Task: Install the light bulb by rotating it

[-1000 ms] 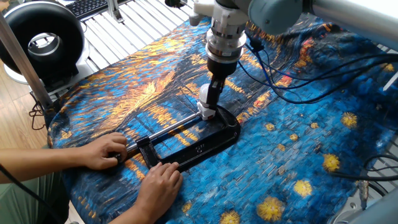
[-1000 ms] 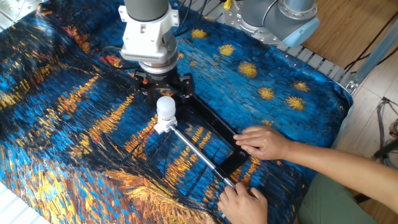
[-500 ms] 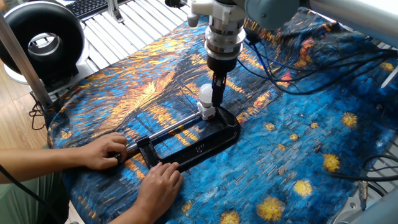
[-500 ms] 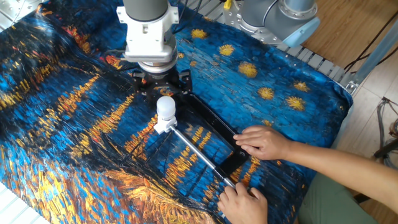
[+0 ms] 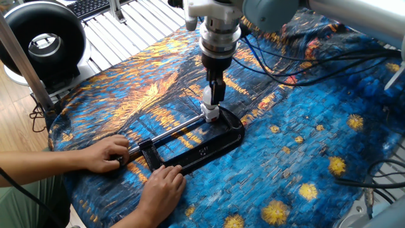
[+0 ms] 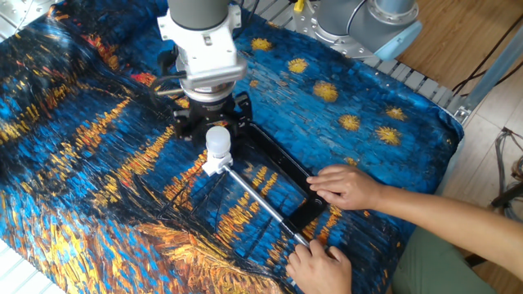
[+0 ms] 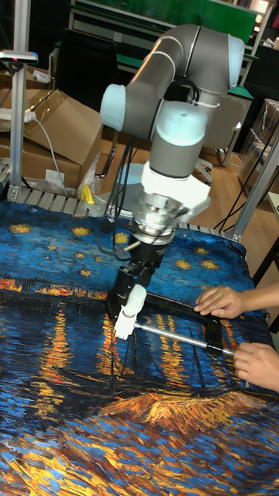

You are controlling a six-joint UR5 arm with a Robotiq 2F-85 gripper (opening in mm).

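The light bulb (image 6: pixel 217 140), a small white frosted dome, stands upright in a white socket block (image 6: pixel 214 165) at the far end of a black clamp frame (image 6: pixel 278 163). My gripper (image 6: pixel 212 125) hangs straight over the bulb, open. Its black fingers (image 6: pixel 182 127) spread wide on either side of the dome, apart from it. In one fixed view the gripper (image 5: pixel 214 95) partly hides the bulb (image 5: pixel 207 99). The tall fixed view shows the bulb (image 7: pixel 133 299) between the fingers of the gripper (image 7: pixel 133 285).
A person's two hands (image 5: pixel 107 155) (image 5: pixel 161 189) hold the clamp's near end and its silver rod (image 6: pixel 257 198) on the painted cloth. Black cables (image 5: pixel 285 69) trail from the arm. A round black fan (image 5: pixel 44 41) stands at the table's far left corner.
My wrist has shifted a little sideways and turned above the bulb. The fingers stay spread. Bulb, clamp and hands have not moved.
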